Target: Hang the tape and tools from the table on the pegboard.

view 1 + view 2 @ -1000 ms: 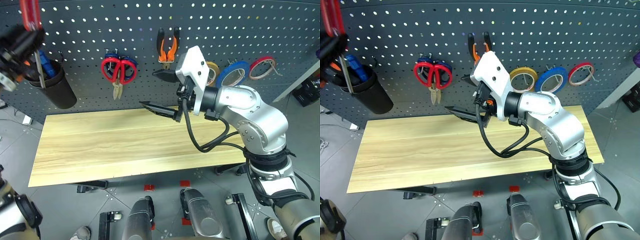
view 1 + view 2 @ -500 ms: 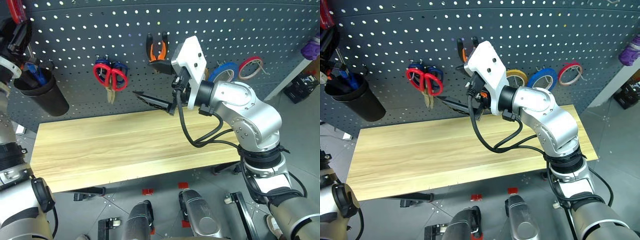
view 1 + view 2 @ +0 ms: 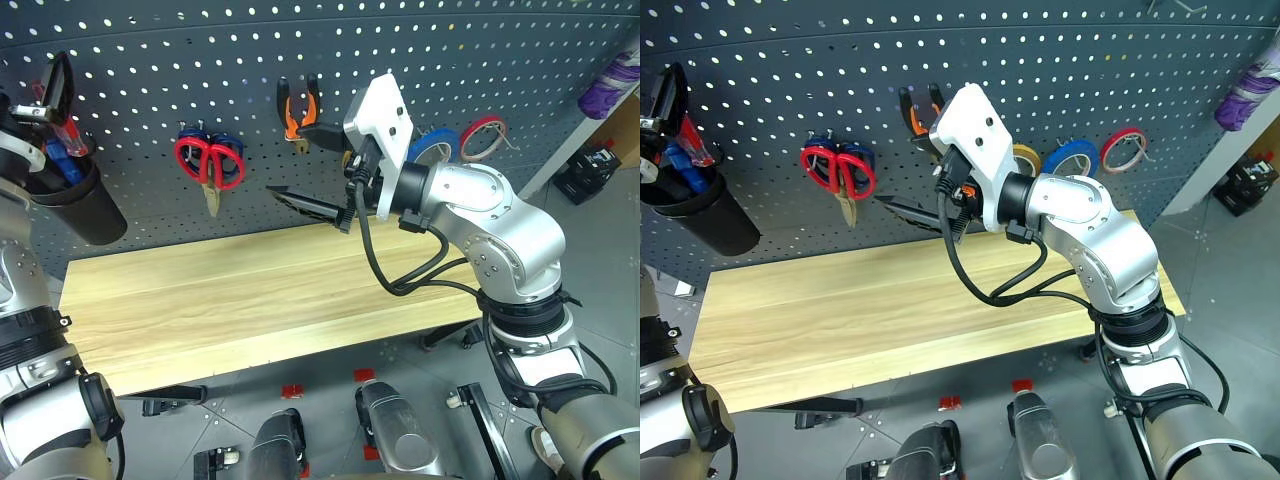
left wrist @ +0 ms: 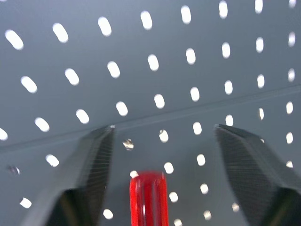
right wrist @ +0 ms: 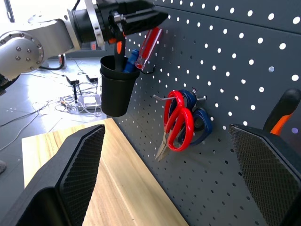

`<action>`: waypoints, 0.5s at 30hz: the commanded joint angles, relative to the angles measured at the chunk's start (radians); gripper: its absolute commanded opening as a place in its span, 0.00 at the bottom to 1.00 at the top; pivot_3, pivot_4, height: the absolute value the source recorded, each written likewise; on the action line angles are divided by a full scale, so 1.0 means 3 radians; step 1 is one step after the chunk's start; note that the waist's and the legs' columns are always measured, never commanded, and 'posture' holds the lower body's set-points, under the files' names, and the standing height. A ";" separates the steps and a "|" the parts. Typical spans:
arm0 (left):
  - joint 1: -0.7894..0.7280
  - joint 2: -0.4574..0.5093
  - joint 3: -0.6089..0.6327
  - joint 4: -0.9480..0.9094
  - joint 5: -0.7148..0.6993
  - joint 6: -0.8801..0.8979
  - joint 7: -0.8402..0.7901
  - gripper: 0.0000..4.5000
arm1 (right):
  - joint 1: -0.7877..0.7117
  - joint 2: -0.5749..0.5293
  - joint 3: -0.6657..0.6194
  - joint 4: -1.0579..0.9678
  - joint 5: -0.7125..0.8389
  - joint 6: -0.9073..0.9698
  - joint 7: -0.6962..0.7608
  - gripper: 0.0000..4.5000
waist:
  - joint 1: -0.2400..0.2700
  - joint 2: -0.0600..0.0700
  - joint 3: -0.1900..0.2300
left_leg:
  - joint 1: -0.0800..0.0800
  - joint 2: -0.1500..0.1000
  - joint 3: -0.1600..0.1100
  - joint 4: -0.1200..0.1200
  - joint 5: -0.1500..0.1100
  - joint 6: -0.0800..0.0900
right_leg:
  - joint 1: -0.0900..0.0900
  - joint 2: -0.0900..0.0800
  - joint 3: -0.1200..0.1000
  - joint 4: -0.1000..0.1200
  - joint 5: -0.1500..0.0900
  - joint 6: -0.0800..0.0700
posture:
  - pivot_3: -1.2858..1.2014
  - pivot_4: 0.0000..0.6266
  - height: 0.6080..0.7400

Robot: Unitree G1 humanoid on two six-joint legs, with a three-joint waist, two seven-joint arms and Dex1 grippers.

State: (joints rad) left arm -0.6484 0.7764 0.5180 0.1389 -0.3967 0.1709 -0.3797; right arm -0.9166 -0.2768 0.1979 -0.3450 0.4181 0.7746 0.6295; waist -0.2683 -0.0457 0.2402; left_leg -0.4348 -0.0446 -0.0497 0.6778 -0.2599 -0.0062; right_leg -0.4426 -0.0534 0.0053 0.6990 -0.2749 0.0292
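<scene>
The screwdriver point(image 3: 63, 140) with the translucent red handle stands in a black cup point(image 3: 82, 203) hung on the pegboard point(image 3: 180, 60) at the far left. My left gripper point(image 3: 56, 84) is open just above it, its fingers point(image 4: 89, 169) wide on either side of the red handle point(image 4: 148, 197) without touching it. The red-handled scissors point(image 3: 208, 165), the orange-and-black pliers point(image 3: 294, 110) and the blue tape point(image 3: 437, 145) hang on hooks. My right gripper point(image 3: 284, 158) is open and holds nothing, pointing left in front of the board near the pliers. The table point(image 3: 250, 290) top is bare.
Blue-handled scissors point(image 5: 200, 120) hang behind the red ones. A red tape roll point(image 3: 482, 138) and a yellow roll point(image 3: 1025, 155) hang beside the blue tape. The cup also holds a blue screwdriver point(image 5: 131, 59) and an orange one point(image 5: 119, 48). Cables lie on the floor point(image 5: 70, 89).
My left gripper has opened and let go of the red screwdriver, which now rests lower in the cup. The camera has swung, shifting the whole scene. The right arm has moved slightly.
</scene>
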 commanded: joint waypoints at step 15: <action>0.0166 -0.0008 -0.0001 -0.1169 -0.0257 0.0544 0.0250 0.99 | 0.0142 -0.0072 -0.0048 -0.0117 0.0050 -0.0072 0.0064 1.00 | -0.0011 0.0002 -0.0077 | 0.0000 -0.0001 -0.0001 0.0000 -0.0001 0.0001 | 0.0002 0.0000 0.0003 0.0004 0.0000 0.0000 | 0.40 0.25 1.00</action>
State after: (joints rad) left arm -0.5973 0.7705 0.5138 -0.1371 -0.4496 0.3111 -0.3115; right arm -0.8706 -0.2944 0.1981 -0.3402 0.4182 0.7731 0.6395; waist -0.2715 -0.0450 0.2170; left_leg -0.4347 -0.0449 -0.0498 0.6777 -0.2602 -0.0057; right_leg -0.4418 -0.0533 0.0065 0.7003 -0.2749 0.0292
